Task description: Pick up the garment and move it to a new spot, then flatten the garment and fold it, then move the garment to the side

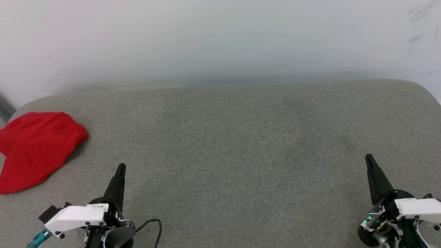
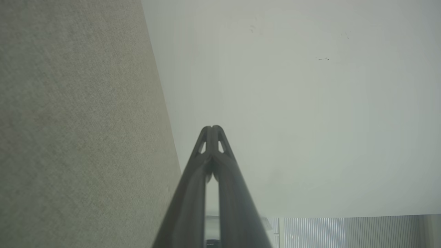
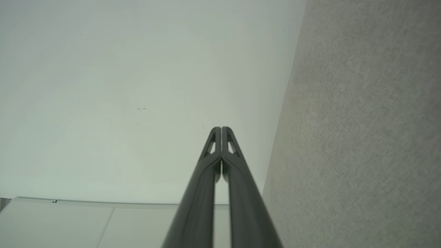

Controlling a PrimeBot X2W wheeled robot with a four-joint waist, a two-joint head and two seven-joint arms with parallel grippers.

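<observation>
The garment [image 1: 38, 148] is found lying as a compact, folded-looking red bundle, plain face up, at the far left edge of the bench [image 1: 234, 144], well apart from both claws; from this it is judged to be already set aside. The left claw [image 1: 121, 167] and right claw [image 1: 369, 158] are held low at the near corners, fingers pressed together on nothing, apparently parked. The bench is covered in grey woven cloth, rounded at its far corners, and backed by a pale, faintly scuffed wall [image 1: 220, 41].
</observation>
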